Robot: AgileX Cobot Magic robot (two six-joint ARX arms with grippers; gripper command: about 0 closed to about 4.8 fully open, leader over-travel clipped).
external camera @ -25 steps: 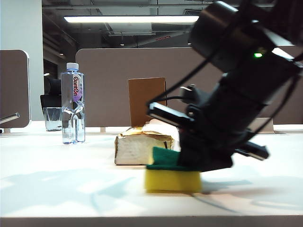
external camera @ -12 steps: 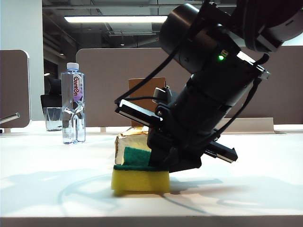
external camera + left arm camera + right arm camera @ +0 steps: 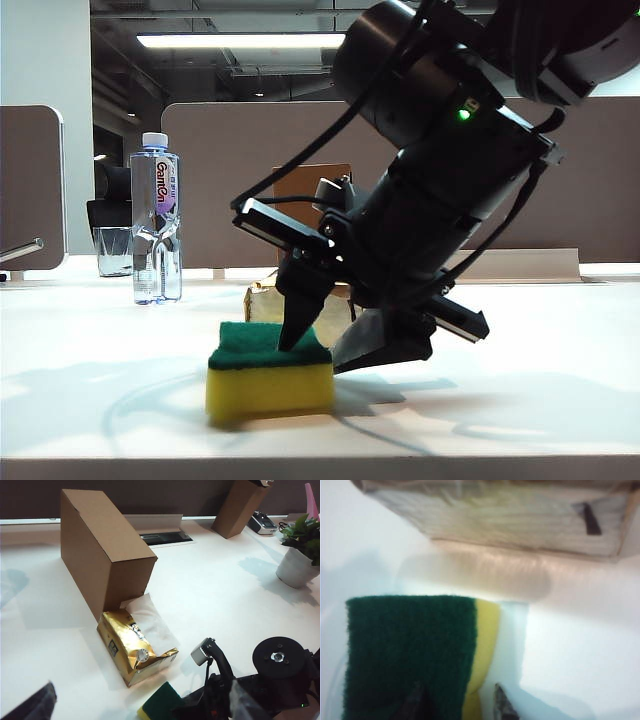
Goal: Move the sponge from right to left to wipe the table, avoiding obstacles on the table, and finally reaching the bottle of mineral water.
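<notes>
Two grippers matter here, and only one is at work. Our right gripper [image 3: 318, 352] hangs low over the sponge [image 3: 270, 378], jaws parted: one finger [image 3: 298, 312] rests its tip on the green face, the other stands just off the sponge's right edge, so nothing is clamped. In the right wrist view the two fingertips straddle the sponge's [image 3: 417, 655] yellow edge the same way. The sponge lies flat on the table [image 3: 100, 400], green side up, in front of the tissue pack [image 3: 137, 645], with the box [image 3: 105, 555] right behind that pack and the bottle [image 3: 155, 217] standing well to the left and further back. Our left gripper [image 3: 140, 705] waits above, its jaws spread wide and empty, looking down on the obstacles. We judge the wipe only partly done, since the bottle is not yet reached. To do this step well we should close squarely on the sponge's two long sides, press it flat rather than on one corner, and slide it left along the near side of the tissue pack. We should keep clear of the pack's corner and slow before the bottle, which would tip easily.
</notes>
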